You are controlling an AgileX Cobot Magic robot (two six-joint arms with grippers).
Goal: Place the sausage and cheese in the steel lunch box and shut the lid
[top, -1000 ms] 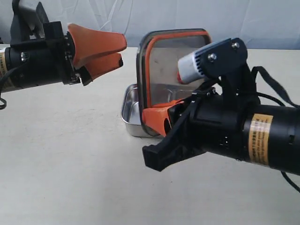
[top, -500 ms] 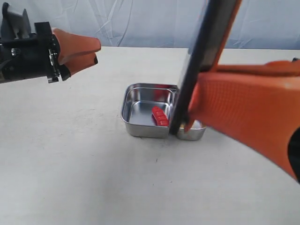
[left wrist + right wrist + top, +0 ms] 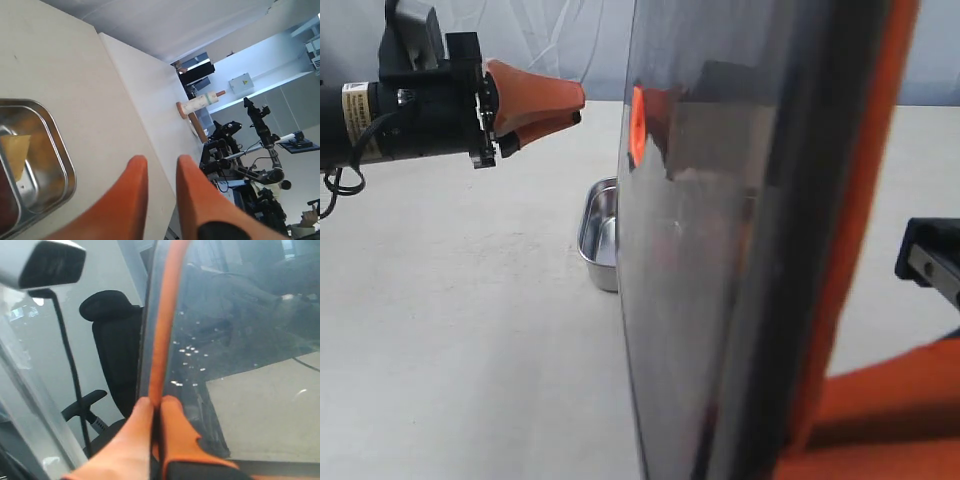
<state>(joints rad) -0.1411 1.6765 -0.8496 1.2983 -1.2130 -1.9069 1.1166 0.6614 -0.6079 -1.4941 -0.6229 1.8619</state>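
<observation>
The right gripper is pinched tight on the lid's edge; lid stands upright close to the exterior camera, hiding most of the lunch box; left gripper hangs above the table, off to the box's side, jaws narrow, nothing between; cheese lies in the box's end compartment.

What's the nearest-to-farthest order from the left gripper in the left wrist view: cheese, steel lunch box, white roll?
1. steel lunch box, near rim, on the table beside the left gripper.
2. cheese, inside its end compartment, past that rim.
3. white roll, on a wooden stand far in the background.
</observation>
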